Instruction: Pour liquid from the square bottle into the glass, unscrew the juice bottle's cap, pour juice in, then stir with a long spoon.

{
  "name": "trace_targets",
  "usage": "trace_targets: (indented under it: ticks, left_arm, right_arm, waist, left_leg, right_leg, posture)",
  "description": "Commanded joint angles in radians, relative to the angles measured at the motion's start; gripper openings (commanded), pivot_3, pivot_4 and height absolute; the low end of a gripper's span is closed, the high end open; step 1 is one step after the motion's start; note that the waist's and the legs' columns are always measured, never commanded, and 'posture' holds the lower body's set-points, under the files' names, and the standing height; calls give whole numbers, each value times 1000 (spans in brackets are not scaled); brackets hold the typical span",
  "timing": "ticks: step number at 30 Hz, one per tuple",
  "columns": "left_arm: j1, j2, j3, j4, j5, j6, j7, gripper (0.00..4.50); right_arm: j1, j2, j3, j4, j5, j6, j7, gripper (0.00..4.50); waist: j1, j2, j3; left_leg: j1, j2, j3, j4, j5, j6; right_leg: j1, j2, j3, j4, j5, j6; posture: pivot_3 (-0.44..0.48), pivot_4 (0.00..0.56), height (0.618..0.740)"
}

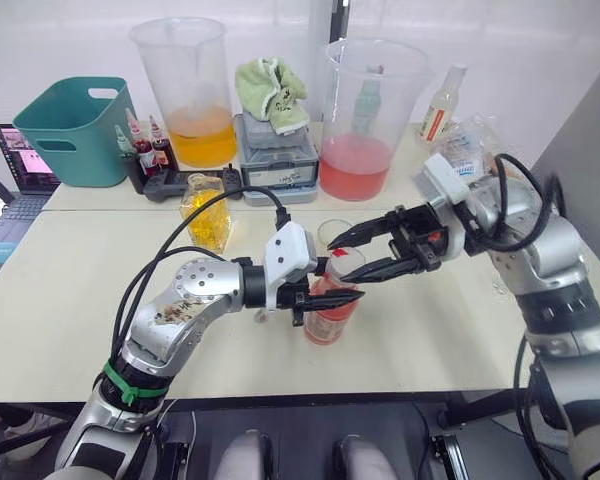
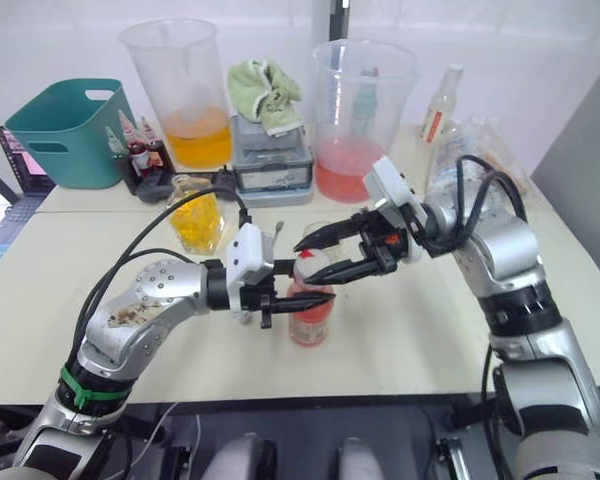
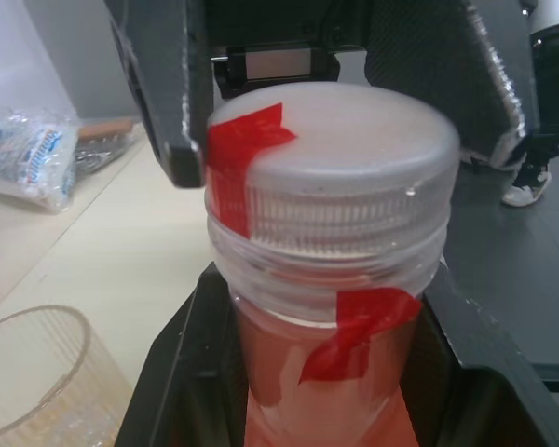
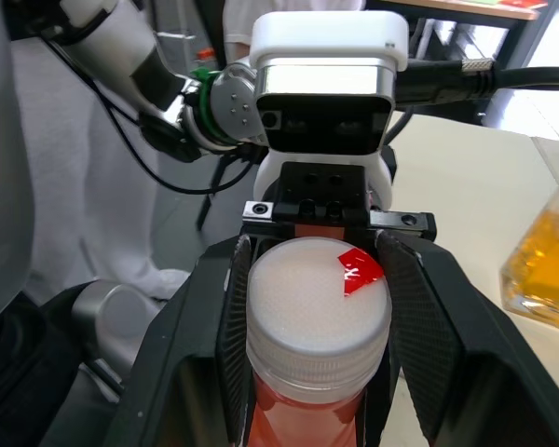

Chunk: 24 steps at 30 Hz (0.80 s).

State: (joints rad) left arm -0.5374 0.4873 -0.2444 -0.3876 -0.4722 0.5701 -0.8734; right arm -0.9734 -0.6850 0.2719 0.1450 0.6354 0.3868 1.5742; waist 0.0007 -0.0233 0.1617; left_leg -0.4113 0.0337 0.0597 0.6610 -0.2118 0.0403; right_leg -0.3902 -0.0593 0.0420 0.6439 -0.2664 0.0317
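The juice bottle (image 1: 330, 318), pink-red inside, stands upright near the table's front middle. My left gripper (image 1: 325, 298) is shut on its body just under the neck, and its black fingers (image 3: 182, 372) flank the bottle. The white cap (image 3: 335, 158) carries a strip of red tape. My right gripper (image 1: 329, 256) comes in from the right and is opening around that cap (image 4: 317, 298), one finger on each side. The glass (image 1: 332, 231) stands just behind the bottle. The square bottle (image 1: 205, 215) of yellow liquid stands further left. The long spoon is partly hidden behind my left gripper.
Two big beakers stand at the back, one with orange liquid (image 1: 198, 135), one with pink liquid (image 1: 355, 165). A green cloth on a grey box (image 1: 273, 150) sits between them. A teal basket (image 1: 75, 130) is back left; a pale bottle (image 1: 440, 105) and plastic bag (image 1: 465, 145) back right.
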Motion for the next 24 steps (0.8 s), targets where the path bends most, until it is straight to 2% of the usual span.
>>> trace_targets:
  ticks: [1,3,6,9,13,16,20,24]
  left_arm:
    - [16,13,-28,-1,14,30,-7,1563]
    - [14,10,-27,3,15,31,-6,1563]
    - [11,4,-27,9,17,28,-3,1563]
    - [11,-1,-29,12,17,26,-3,1563]
    - [9,-6,-32,22,19,18,-9,1563]
    - [7,-9,-36,26,19,15,-14,1563]
    - [3,-14,-40,34,19,10,-20,1563]
    - [-1,-17,-42,41,19,6,-26,1563]
  right_arm:
    - [-114,-30,38,71,23,52,40,2680]
    - [-116,-58,33,51,51,65,40,3362]
    - [-84,-82,-46,-6,82,131,30,4364]
    - [5,-123,-137,-129,120,204,-58,4438]
    - [187,-139,-260,-381,158,292,-281,4438]
    - [272,-109,-314,-515,163,352,-470,4438]
    - [339,-92,-364,-611,176,430,-642,4438]
    - [360,-83,-379,-648,203,463,-712,4438]
  waist:
    - [-1,0,0]
    - [1,0,0]
    - [5,0,0]
    - [9,0,0]
    - [11,0,0]
    - [8,0,0]
    - [9,0,0]
    - [10,0,0]
  left_leg:
    - [0,0,0,0,0,0]
    - [-2,0,0,0,0,0]
    - [-2,0,-1,0,0,0]
    - [-4,0,-2,0,0,0]
    - [-4,0,-3,-1,-1,0]
    - [-4,-1,-2,-2,-1,0]
    - [-4,-1,0,-2,0,0]
    - [-5,-2,0,-1,0,0]
  right_leg:
    - [-1,0,0,1,0,0]
    - [-2,-1,0,2,0,0]
    - [-2,-2,-1,2,0,0]
    - [-2,-3,-1,1,0,0]
    - [-2,-5,-2,1,0,-1]
    - [-4,-13,-1,2,0,-1]
    - [-4,-12,-3,1,0,0]
    - [-3,-9,-2,-2,0,0]
  posture:
    - [0,150,740]
    - [0,150,740]
    - [0,150,740]
    - [0,150,740]
    - [0,150,740]
    - [0,150,740]
    - [0,150,740]
    - [0,150,740]
